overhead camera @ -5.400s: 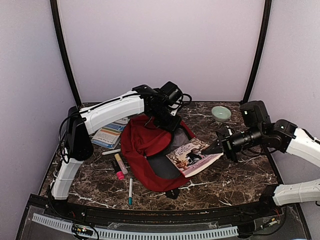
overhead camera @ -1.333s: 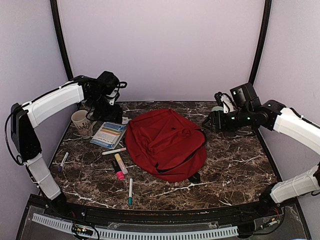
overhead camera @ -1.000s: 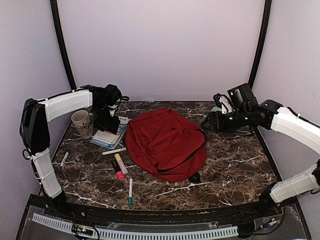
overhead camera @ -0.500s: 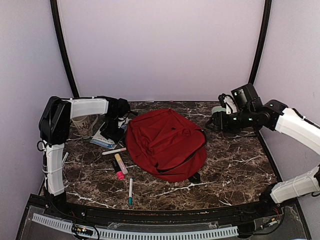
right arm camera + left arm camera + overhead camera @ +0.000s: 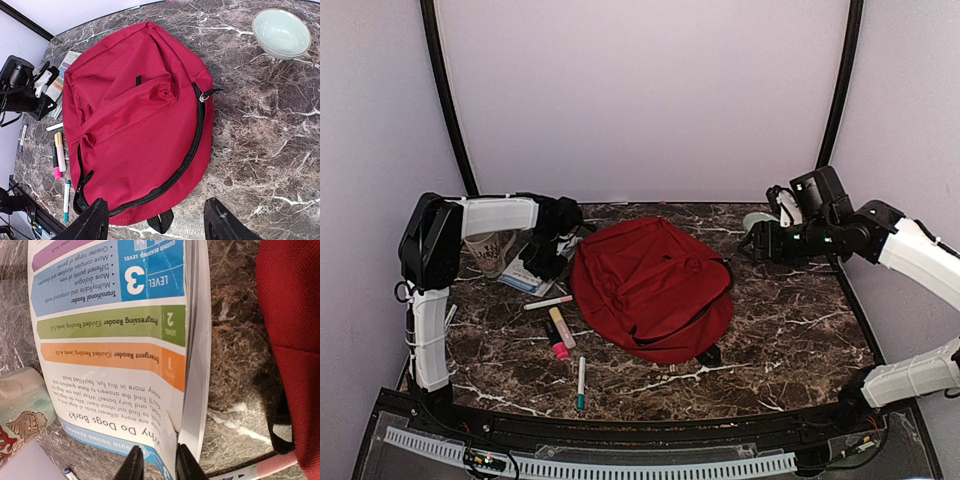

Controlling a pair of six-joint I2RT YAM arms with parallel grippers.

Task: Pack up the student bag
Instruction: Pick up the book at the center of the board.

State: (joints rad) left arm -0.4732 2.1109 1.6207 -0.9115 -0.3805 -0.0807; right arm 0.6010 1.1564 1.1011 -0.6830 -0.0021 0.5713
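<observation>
likely step: grabbing thin white paperback reader (image 5: 115,340), counter's far-left corner. left end effector (image 5: 159,462) narrowed astride its edge; clamped or not, cannot tell. right end effector (image 5: 156,212) apart, above large red fabric student bag (image 5: 650,285), counter's middle. next: lifting reader, opening zipped-looking bag.

Both arms are the same build: glossy white moulded link shells with black joint housings between them. The left arm (image 5: 500,213) has a fat black shoulder block (image 5: 425,240) with a thin black cable (image 5: 400,293) looping off it. The right arm (image 5: 918,255) carries a boxy black housing (image 5: 817,192). Looped black cables (image 5: 776,196) sit just beside that housing, and two small green LEDs (image 5: 786,228) are lit just below it. The left end effector (image 5: 156,467) has two slim matte-black fingers with squared tips. The right end effector (image 5: 156,215) is the same black, with broader fingers and rounded tips.
</observation>
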